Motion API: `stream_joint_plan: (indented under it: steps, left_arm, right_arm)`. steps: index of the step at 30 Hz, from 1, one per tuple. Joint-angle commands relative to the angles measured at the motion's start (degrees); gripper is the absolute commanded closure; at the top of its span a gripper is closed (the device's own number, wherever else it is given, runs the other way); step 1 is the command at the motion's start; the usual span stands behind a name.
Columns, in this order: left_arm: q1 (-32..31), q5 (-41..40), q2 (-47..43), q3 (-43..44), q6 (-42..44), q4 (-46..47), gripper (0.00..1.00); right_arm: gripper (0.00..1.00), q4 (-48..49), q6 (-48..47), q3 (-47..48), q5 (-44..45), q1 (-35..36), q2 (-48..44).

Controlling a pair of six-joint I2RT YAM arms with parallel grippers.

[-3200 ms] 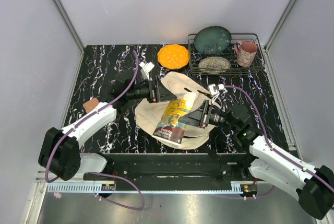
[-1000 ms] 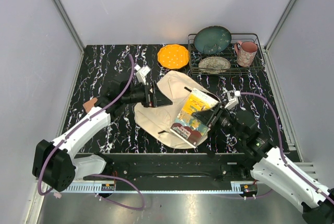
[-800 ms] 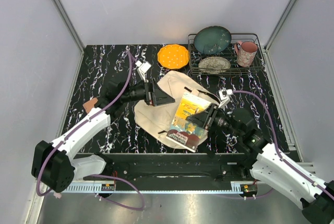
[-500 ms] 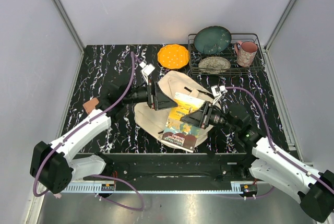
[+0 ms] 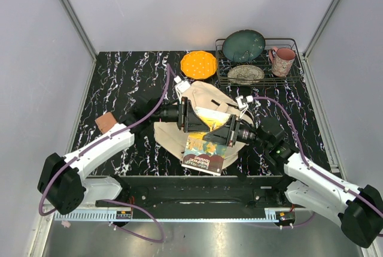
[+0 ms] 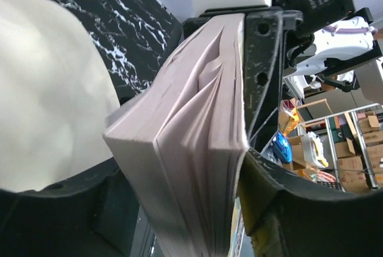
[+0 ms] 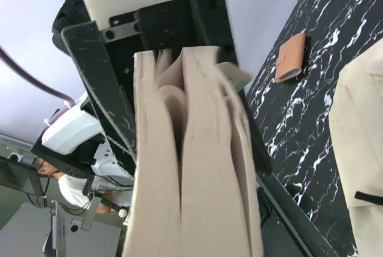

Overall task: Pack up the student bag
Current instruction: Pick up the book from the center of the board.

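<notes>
Right claw (image 5: 222,133) is gripping a book (image 5: 203,153) above the cream bag (image 5: 170,135); left claw (image 5: 191,117) is straddling its opposite end, part-open; whether pressing it, I cannot tell.

Book (image 5: 204,149) fills gap between left claw (image 5: 190,117) and right claw (image 5: 226,134); rack (image 5: 284,77) blocks far right.

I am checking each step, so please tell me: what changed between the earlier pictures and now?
The left tool moved right from the student bag's left edge; its jaws now stand around the book, grip unclear. The right tool brought the book back left over the bag, still gripping it. Bag, orange plate and dish rack stayed.
</notes>
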Motion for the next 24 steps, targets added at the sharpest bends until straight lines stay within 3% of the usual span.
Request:
stream_joint_plan:
  steps: [1, 2, 4, 5, 7, 13, 15, 20, 24]
  left_arm:
    - [-0.12, 1.52, -0.23, 3.02, 1.47, 4.18, 0.47]
    - [-0.20, 1.52, -0.23, 2.93, 1.47, 4.09, 0.62]
    - [-0.21, 1.08, -0.32, 2.76, 1.47, 3.92, 0.76]
    - [-0.21, 0.73, -0.41, 2.75, 1.47, 3.74, 0.89]
    - [-0.20, 0.29, -0.50, 3.02, 1.56, 3.04, 1.00]
    - [-0.03, -9.80, -3.22, 4.51, 4.98, -5.56, 1.00]
    - [0.14, -17.44, -5.59, 5.04, 5.95, -10.29, 1.00]
    - [4.26, -30.97, -13.39, 3.12, 2.01, -13.13, 1.00]
    - [9.80, -37.93, -20.26, -1.28, -11.22, -13.22, 1.00]
  right_arm:
    - [1.00, 8.30, 0.51, 2.59, -1.65, 0.06, -1.42]
    - [1.00, 7.86, 0.24, 2.68, -1.47, 0.06, -1.59]
    - [1.00, 6.28, -0.46, 2.68, -1.21, 0.06, -1.51]
    - [1.00, 5.76, -0.64, 2.68, -1.12, 0.06, -1.24]
    - [0.93, 4.96, -0.81, 2.50, -0.77, 0.06, -1.16]
    - [0.38, -1.71, -2.22, 2.24, 3.27, 0.06, -2.73]
    - [0.29, -5.66, -2.74, 1.80, 6.25, 0.06, -4.75]
    - [0.20, -13.65, -2.22, -0.83, 14.58, 0.06, -10.89]
    - [0.19, -17.10, 0.85, -3.82, 19.27, 0.06, -15.12]
